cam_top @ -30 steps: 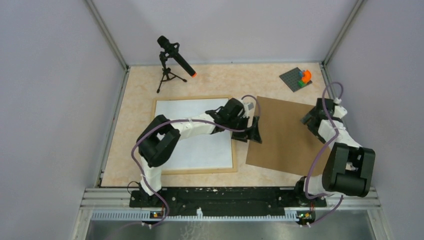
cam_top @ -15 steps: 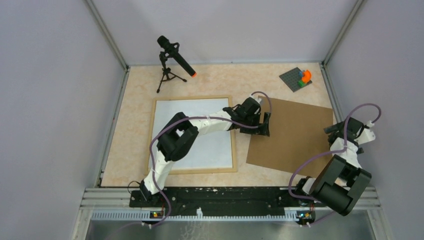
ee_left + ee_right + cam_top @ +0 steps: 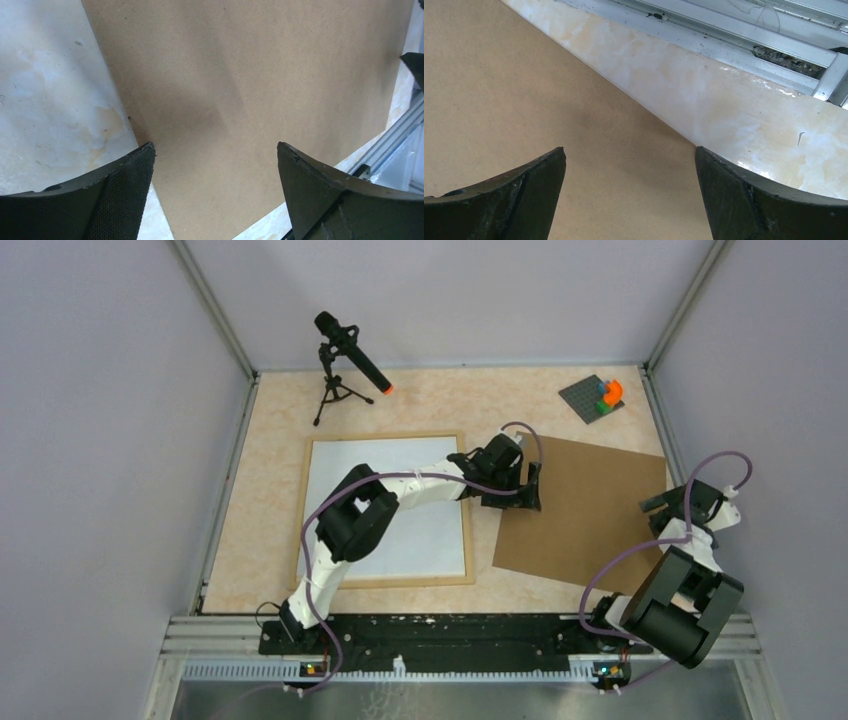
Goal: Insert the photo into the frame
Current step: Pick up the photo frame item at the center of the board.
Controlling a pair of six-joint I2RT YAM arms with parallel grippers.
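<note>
The frame (image 3: 385,582), thin light wood, lies flat left of centre with a plain white sheet (image 3: 420,540) inside it. The photo's printed picture shows in no view. A brown backing board (image 3: 585,515) lies to the frame's right. My left gripper (image 3: 533,487) hangs open over the board's left edge; in the left wrist view the gripper (image 3: 215,147) has both board (image 3: 250,75) and table below it. My right gripper (image 3: 652,518) stands open at the board's right edge; in the right wrist view it (image 3: 630,150) straddles board (image 3: 499,90) and table, holding nothing.
A black microphone on a small tripod (image 3: 350,355) stands at the back left. A grey baseplate with coloured bricks (image 3: 597,397) sits at the back right. An aluminium rail (image 3: 724,30) runs along the right wall, close to my right gripper.
The left arm has shifted a little to the right, still over the board's left edge. The right arm has swung from the board's upper right outward to its right edge. Both have barely moved in the last half second.
</note>
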